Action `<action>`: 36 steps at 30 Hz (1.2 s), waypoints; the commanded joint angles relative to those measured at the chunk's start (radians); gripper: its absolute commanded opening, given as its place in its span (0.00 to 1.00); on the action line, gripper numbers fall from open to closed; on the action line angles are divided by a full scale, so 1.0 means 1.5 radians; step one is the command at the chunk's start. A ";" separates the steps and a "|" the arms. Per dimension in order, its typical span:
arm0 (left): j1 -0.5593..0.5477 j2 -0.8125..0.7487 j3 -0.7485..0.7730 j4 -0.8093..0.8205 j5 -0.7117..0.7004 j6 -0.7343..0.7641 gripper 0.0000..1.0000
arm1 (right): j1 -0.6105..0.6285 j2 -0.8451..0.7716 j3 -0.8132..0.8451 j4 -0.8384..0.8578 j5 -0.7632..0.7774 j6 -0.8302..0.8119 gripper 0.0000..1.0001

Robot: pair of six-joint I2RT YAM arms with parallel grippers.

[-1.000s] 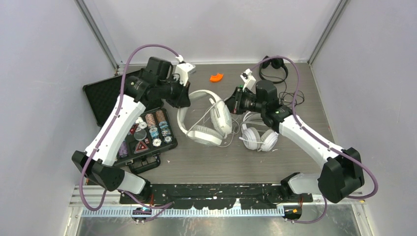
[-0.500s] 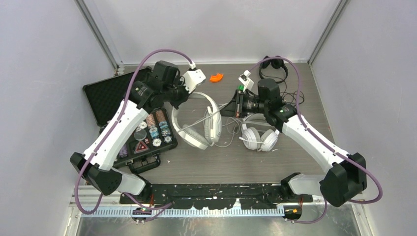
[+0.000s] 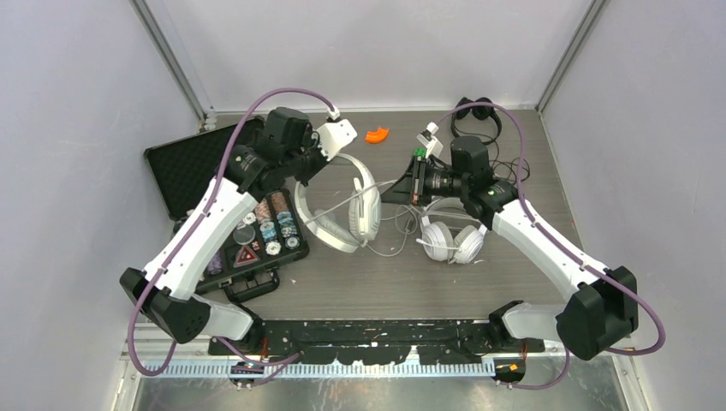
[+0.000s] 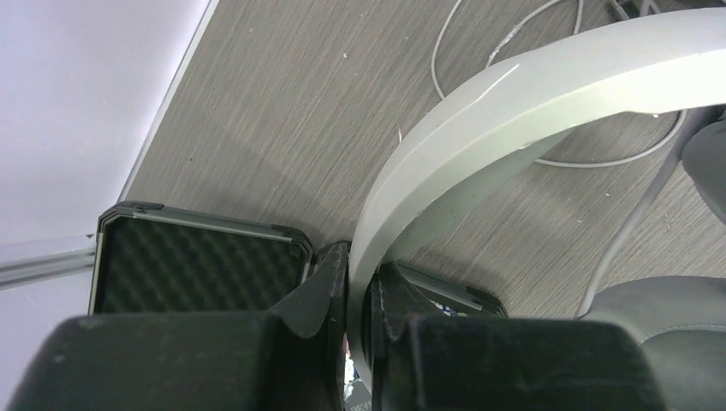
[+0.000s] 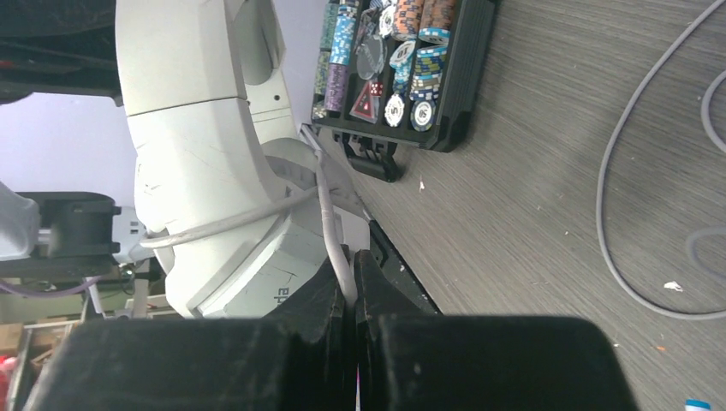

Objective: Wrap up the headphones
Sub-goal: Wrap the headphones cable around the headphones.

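Over the last second the pale grey over-ear headset [image 3: 368, 214] has gone from being held in the air between the two hands to being turned on edge, and it has shifted leftward toward the poker-chip case [image 3: 261, 235]. The left hand [image 4: 360, 278] has swung up and back with it and is clamped on the headband [image 4: 514, 94], which passes between its fingers and arches away over the wood. The right hand [image 5: 351, 270] has risen slightly. Its fingers are pinched together on the white cable [image 5: 330, 214], which still runs in a fairly straight line from the headset to that hand. This looks like winding: one hand steadies the headset while the other holds the cord under light tension, and the cable is already wrapped around the headset. Much of the cable's length still trails loose on the tabletop. The second white headset [image 3: 449, 238] has cable wound across it and the black headset [image 3: 476, 116] lies unwrapped, so the task is partly done.
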 commanded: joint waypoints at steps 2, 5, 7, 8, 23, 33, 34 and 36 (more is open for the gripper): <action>0.006 -0.023 -0.029 0.017 -0.083 0.009 0.00 | -0.002 -0.038 0.008 0.160 -0.072 0.102 0.07; 0.006 -0.028 -0.038 0.027 -0.086 -0.002 0.00 | -0.003 -0.024 -0.022 0.251 -0.097 0.170 0.02; 0.006 -0.031 -0.046 0.034 -0.075 -0.004 0.00 | -0.003 -0.008 -0.027 0.286 -0.108 0.208 0.01; 0.006 -0.034 -0.052 0.040 -0.069 -0.002 0.00 | -0.003 -0.002 -0.027 0.292 -0.111 0.215 0.02; 0.006 -0.035 -0.074 0.092 -0.008 0.104 0.00 | -0.003 0.015 -0.015 0.272 -0.148 0.225 0.03; 0.006 0.031 0.001 0.052 -0.082 -0.023 0.00 | 0.000 0.022 -0.025 0.382 -0.149 0.319 0.12; 0.006 0.031 0.000 0.053 -0.086 -0.036 0.00 | 0.000 0.026 -0.021 0.382 -0.149 0.320 0.12; 0.006 0.031 0.001 0.052 -0.097 -0.068 0.00 | 0.002 0.034 -0.014 0.385 -0.147 0.325 0.13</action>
